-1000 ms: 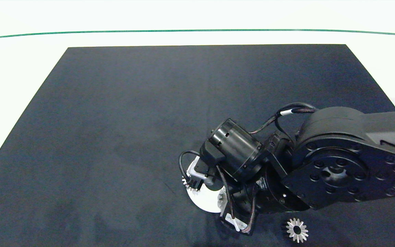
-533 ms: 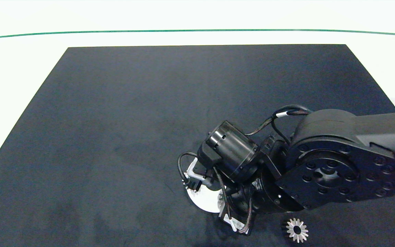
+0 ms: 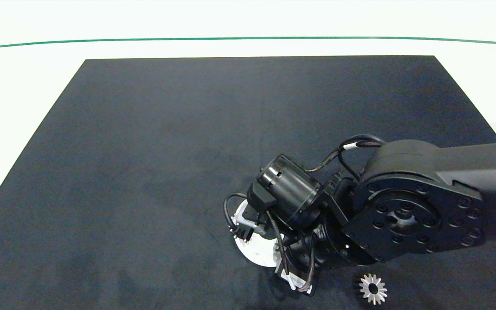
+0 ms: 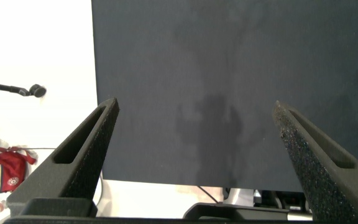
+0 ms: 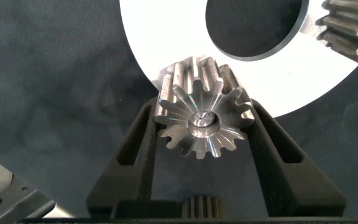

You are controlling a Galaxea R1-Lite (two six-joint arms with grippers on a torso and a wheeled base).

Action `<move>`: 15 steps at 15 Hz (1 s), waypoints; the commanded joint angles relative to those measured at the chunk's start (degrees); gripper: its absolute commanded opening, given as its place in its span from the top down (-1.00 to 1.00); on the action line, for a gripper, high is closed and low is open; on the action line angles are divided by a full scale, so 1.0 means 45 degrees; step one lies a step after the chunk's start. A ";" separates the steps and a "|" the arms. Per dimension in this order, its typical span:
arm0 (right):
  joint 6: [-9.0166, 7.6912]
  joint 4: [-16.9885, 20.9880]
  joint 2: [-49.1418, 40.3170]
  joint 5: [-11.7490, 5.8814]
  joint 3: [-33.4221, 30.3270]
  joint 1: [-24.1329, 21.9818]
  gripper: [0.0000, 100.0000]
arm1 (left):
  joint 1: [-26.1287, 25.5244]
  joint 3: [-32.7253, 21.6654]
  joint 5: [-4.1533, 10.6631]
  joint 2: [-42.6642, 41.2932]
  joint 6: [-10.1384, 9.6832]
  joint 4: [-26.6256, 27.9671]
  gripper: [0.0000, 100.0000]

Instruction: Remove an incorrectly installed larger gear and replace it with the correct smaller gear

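Between the right gripper's (image 5: 205, 107) two grey fingers (image 5: 143, 143) we see the smaller gear (image 5: 204, 112). The jaws are closed on it, one finger against the teeth on each side. The gear lies flat with its toothed face towards the wrist camera, and a bright metal pin end shows in its centre. It sits at the rim of a white disc (image 5: 166, 43), partly over the disc and partly over the black mat (image 3: 144, 150). The disc has a large dark round opening (image 5: 253, 25) just beyond the gear. A second, darker gear (image 5: 353, 31) rests on the disc's far side, well apart from the held one. From above, the right arm (image 3: 403, 215) comes in from the right edge and bends down over the disc, so its wrist hides the fingers and most of the disc there. The larger gear (image 3: 373, 289), star-like with long pointed teeth and a round centre hole, lies flat on the mat near the front edge. It is beside the arm's wrist end and clear of the disc. The left gripper (image 4: 194, 109) is outside the overhead view. Its own camera shows its jaws spread wide and holding nothing, above the mat's edge where the white table (image 3: 15, 107) begins.
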 commanded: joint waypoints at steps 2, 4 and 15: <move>-0.0024 0.0043 -0.0053 -0.0021 0.0005 0.0005 0.14 | 0.0002 0.0002 0.0013 -0.0026 0.0015 0.0075 -1.00; -0.0044 0.0062 -0.0131 -0.0021 0.0044 0.0005 0.14 | 0.0021 0.0002 0.0013 -0.0026 0.0015 0.0075 -1.00; -0.0044 0.0062 -0.0424 -0.0060 0.0220 0.0063 0.14 | 0.0021 0.0022 0.0013 -0.0045 0.0015 0.0075 -1.00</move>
